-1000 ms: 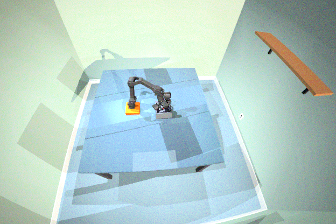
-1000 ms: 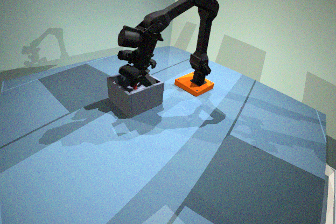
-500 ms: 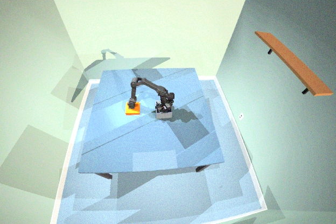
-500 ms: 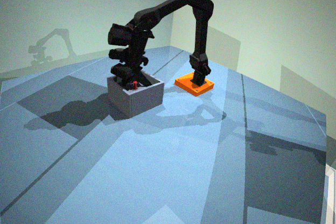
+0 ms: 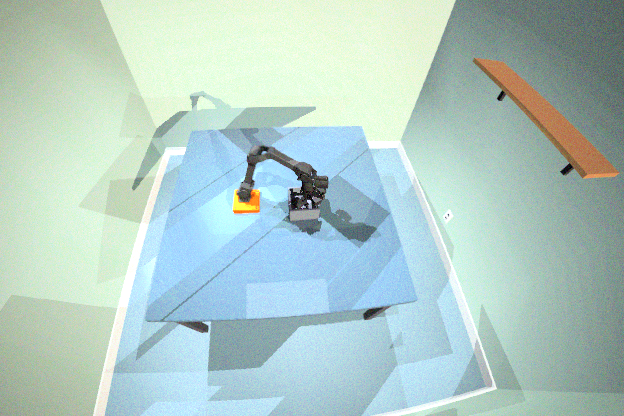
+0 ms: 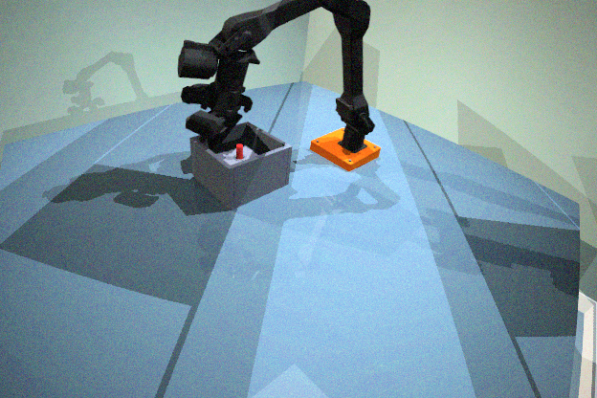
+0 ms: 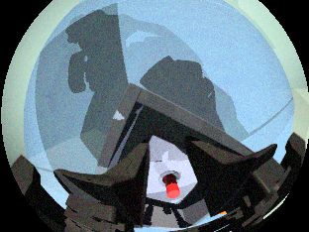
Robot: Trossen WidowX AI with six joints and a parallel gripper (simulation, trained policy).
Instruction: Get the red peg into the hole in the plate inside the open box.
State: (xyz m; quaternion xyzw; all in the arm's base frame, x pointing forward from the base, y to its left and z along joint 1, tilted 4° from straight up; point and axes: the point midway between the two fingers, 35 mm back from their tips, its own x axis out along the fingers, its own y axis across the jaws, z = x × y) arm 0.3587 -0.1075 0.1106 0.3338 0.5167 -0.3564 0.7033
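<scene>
The red peg (image 6: 239, 151) (image 7: 172, 190) stands upright in the hole of the pale plate (image 6: 232, 161) (image 7: 186, 174) at the bottom of the grey box (image 5: 304, 214) (image 6: 211, 172) (image 7: 193, 122). Its upper part sticks up above the plate; how deep its lower end sits is hidden. My gripper (image 6: 219, 143) (image 7: 166, 142) is open, with its fingers reaching down inside the box. In the wrist view the fingers stand apart on either side of the peg and do not grip it. In the top view the arm hides the peg.
The orange base block (image 5: 246, 208) (image 6: 332, 154) under the arm's foot stands beside the box on the blue table (image 5: 287, 255) (image 6: 337, 287). The box's walls stand close around the fingers. A brown shelf (image 5: 544, 116) hangs on the wall, away from the table.
</scene>
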